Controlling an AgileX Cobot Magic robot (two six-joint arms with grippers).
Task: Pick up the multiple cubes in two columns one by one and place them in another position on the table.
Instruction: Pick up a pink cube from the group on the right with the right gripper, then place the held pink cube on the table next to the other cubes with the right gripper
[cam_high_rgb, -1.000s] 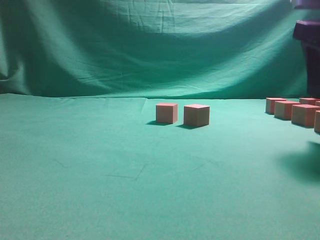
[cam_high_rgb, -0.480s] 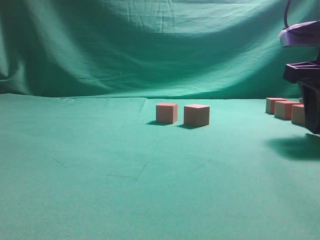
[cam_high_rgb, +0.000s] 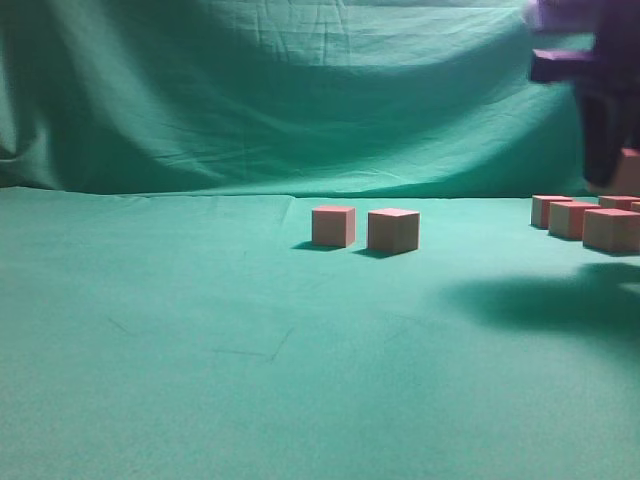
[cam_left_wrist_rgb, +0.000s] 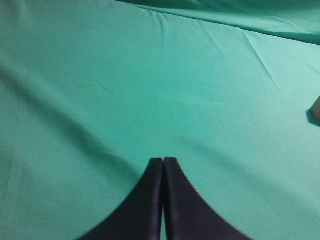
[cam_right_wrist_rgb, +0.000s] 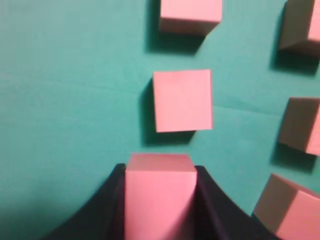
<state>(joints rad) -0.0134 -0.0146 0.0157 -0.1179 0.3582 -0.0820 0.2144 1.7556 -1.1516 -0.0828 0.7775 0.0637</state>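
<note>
The green cloth backdrop (cam_high_rgb: 300, 90) fills the upper half of the exterior view, hanging in soft folds behind everything. Below it the tabletop (cam_high_rgb: 200, 350), covered in teal-green cloth with faint creases, stretches across the frame, and a broad dark shadow lies on it toward the right. The right tool (cam_high_rgb: 612, 150) hangs high at the right edge of the exterior view, blurred and partly cut off by the frame, so its shape there is hard to read; the right wrist view shows its two black fingers pressed against the sides of one held cube (cam_right_wrist_rgb: 159, 192), lifted clear of the cloth. Straight beyond that cube in the right wrist view lies a second cube (cam_right_wrist_rgb: 182, 100), and a third (cam_right_wrist_rgb: 190, 15) is cropped by the top edge; three more at the right side are cut off by the frame. In the exterior view a pair of cubes (cam_high_rgb: 365, 228) sits near the middle, close together but apart, while the remaining cubes (cam_high_rgb: 590, 222) cluster at the far right, overlapping one another so their count is unclear. The left tool (cam_left_wrist_rgb: 163, 165) hovers above bare cloth with its fingertips together.
</note>
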